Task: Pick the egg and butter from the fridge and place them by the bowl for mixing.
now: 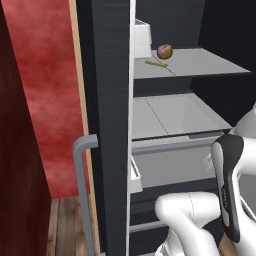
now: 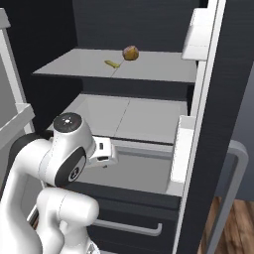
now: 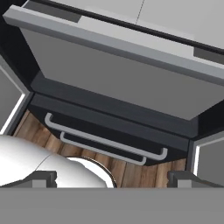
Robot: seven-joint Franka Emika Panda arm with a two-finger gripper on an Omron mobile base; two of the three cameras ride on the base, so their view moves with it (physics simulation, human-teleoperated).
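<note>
The fridge [image 1: 107, 100] stands open before me, black with light grey shelves. On its upper shelf [image 2: 158, 67] lies the egg [image 1: 164, 51] [image 2: 130, 52], a small rounded lump, and just in front of it the thin yellow butter [image 1: 156, 63] [image 2: 112, 64] stick. My gripper [image 3: 113, 179] hangs well below that shelf, in front of the lower part of the fridge. It points down at the drawers, and its fingers [image 3: 43, 177] stand wide apart, open with nothing between them. The bowl is out of view.
A middle shelf [image 2: 124, 116] and a deep grey bin [image 3: 118, 74] sit under the egg's shelf. Lower drawers carry bar pulls [image 3: 105, 144]. The open door [image 2: 233, 74] with its long grey handle [image 2: 233, 173] flanks the right; the other door's handle [image 1: 80, 190] is on the left. White door bins [image 2: 181, 149] jut inward.
</note>
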